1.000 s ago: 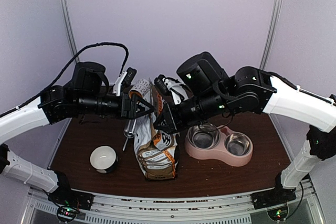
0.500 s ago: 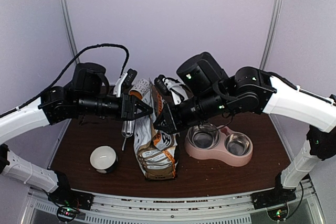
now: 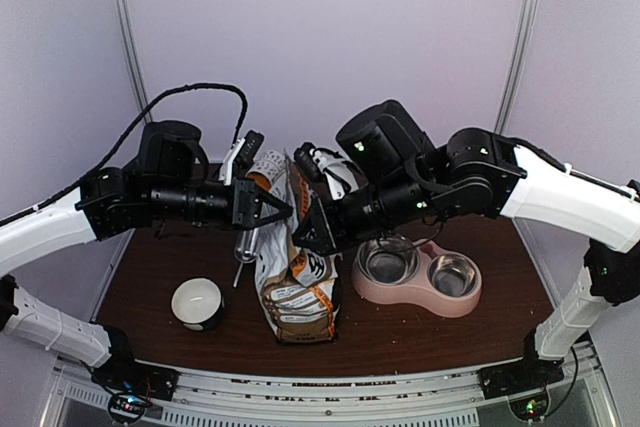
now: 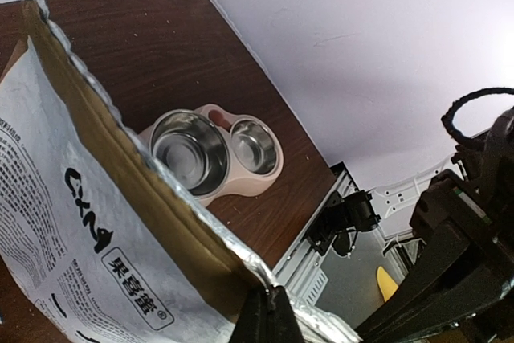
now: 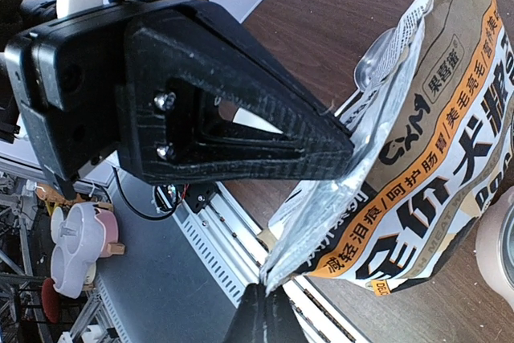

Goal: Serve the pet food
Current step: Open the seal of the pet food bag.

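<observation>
The printed pet food bag (image 3: 295, 282) stands mid-table with its top drawn up between both arms. My left gripper (image 3: 283, 210) is shut on the bag's foil top edge, seen in the left wrist view at the gripper (image 4: 269, 311) on the bag (image 4: 80, 222). My right gripper (image 3: 298, 236) is shut on the opposite lip, seen in the right wrist view at the gripper (image 5: 261, 299) on the bag (image 5: 434, 166). The left gripper's fingers (image 5: 241, 118) loom close above it there. The pet food itself is hidden inside the bag.
A pink double bowl (image 3: 400, 294) with two bare steel cups sits right of the bag, and appears in the left wrist view as the bowl (image 4: 241, 190). A white cup (image 3: 197, 303) stands front left. A silvery scoop (image 3: 243, 247) lies behind the bag's left side.
The left gripper's jaws have shut onto the bag's top edge. The right gripper has kept its hold, and the bag has barely moved.
</observation>
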